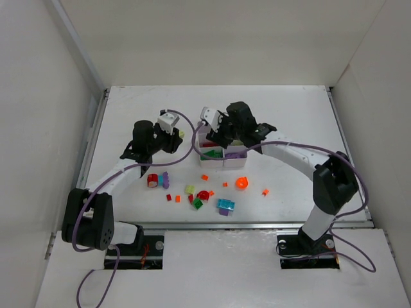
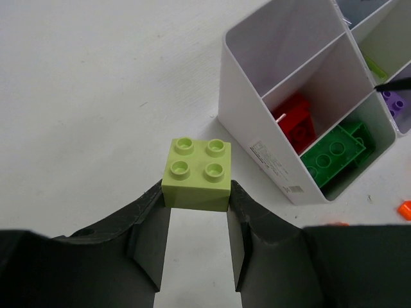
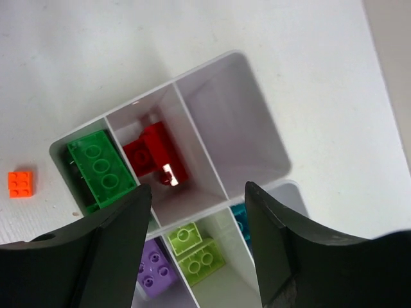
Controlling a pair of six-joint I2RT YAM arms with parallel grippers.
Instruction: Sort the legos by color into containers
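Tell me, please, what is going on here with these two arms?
The arms are sorting lego bricks by colour into a white divided tray. The left gripper is shut on a yellow-green brick beside the tray. The right gripper hangs open and empty over the tray, whose compartments separately hold a green brick, a red brick, yellow-green pieces, a purple piece and a cyan piece. More loose bricks lie on the table.

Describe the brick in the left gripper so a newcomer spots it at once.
Find the white divided tray mid-table; the left gripper sits just to its left. Pinched between its dark fingers is a square, pale yellow-green brick with four studs. It alone is gripped, not lying loose or in the tray.
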